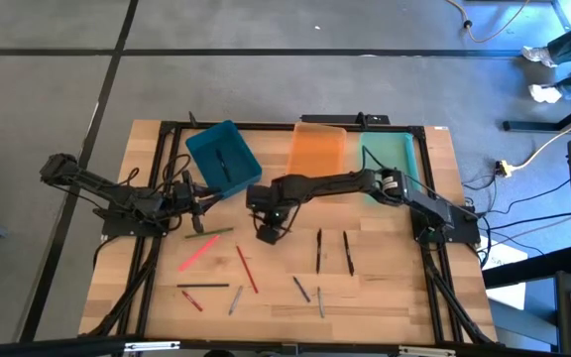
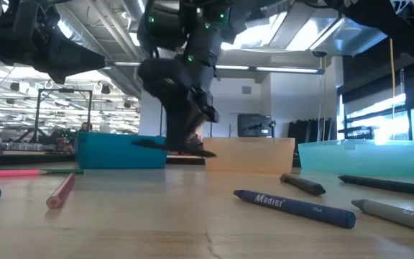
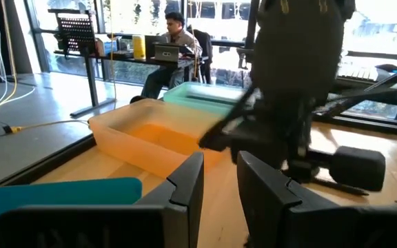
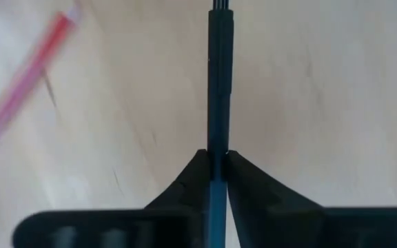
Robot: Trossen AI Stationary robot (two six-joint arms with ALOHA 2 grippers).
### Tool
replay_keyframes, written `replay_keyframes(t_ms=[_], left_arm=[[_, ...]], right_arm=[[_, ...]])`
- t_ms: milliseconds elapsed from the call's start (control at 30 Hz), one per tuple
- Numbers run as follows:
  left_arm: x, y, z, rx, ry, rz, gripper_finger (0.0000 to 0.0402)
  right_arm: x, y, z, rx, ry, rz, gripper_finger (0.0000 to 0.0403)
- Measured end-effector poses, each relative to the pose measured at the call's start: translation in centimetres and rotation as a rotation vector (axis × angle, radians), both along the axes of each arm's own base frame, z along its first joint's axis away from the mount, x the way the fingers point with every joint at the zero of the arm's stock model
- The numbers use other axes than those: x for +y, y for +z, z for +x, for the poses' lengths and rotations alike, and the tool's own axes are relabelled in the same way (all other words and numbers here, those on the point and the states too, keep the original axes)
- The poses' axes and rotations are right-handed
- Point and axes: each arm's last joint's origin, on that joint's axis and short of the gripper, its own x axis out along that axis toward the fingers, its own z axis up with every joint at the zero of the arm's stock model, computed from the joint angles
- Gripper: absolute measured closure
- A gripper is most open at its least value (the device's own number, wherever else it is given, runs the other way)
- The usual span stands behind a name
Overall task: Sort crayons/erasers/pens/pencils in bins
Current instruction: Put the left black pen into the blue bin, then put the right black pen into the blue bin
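Right end effector [image 4: 212, 169], dark pen [image 2: 293, 205]

Three bins [image 1: 223, 156] are lined up behind the right gripper [image 1: 269, 234], which is set at mid-table and closed on a pen [image 4: 219, 83]. The left gripper [image 1: 198, 201] is placed just to its left. Loose sticks [image 1: 318, 250] are scattered in front and right.

A wooden table [image 1: 365, 288] is carrying three bins along its far edge: teal bin [image 1: 223, 156], orange bin [image 1: 317, 151], mint bin [image 1: 393, 159]. Crayons and pens [image 1: 251, 268] are lying scattered across its near half.
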Motion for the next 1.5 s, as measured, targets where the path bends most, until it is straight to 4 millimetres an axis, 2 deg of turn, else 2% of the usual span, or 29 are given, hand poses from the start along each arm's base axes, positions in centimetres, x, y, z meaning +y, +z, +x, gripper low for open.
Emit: replay_keyframes(t_ms=[200, 300, 500, 667, 833, 967, 1233, 1433, 1500], left_arm=[[0.0, 0.0, 0.0, 0.009, -0.001, 0.024, 0.0321], [0.0, 0.0, 0.0, 0.01, -0.001, 0.027, 0.0321], [0.1, 0.0, 0.0, 0.037, 0.04, 0.092, 0.0321], [0.3, -0.5, -0.1, 0.096, 0.087, 0.133, 0.0321], [0.3, -0.5, -0.1, 0.098, 0.086, 0.132, 0.0321], [0.3, -0.7, -0.2, 0.111, 0.084, 0.124, 0.0321], [0.2, -0.8, -0.2, 0.124, 0.066, 0.129, 0.0321], [0.2, -1.3, -0.2, 0.167, 0.066, 0.12, 0.0321], [0.3, -1.5, -0.3, 0.179, 0.068, 0.108, 0.0321]], right_arm=[[-1.2, 3.0, 2.1, -0.237, 0.005, -0.035, 0.0355], [-2.5, 4.6, 3.0, -0.371, -0.019, -0.095, 0.0353], [-7.0, 6.3, 4.8, -0.648, -0.239, -0.464, 0.0356], [-9.4, 4.1, 6.2, -0.777, -0.239, -0.444, 0.0356], [-11.1, 1.1, 6.5, -0.731, -0.35, -0.478, 0.035], [-11.1, -1.1, 6.8, -0.684, -0.355, -0.459, 0.0341], [-11.5, -1.8, 6.6, -0.639, -0.332, -0.486, 0.0317], [-11.5, -1.1, 6.0, -0.584, -0.307, -0.49, 0.026], [-11.4, -0.2, 5.6, -0.546, -0.294, -0.506, 0.0241]])
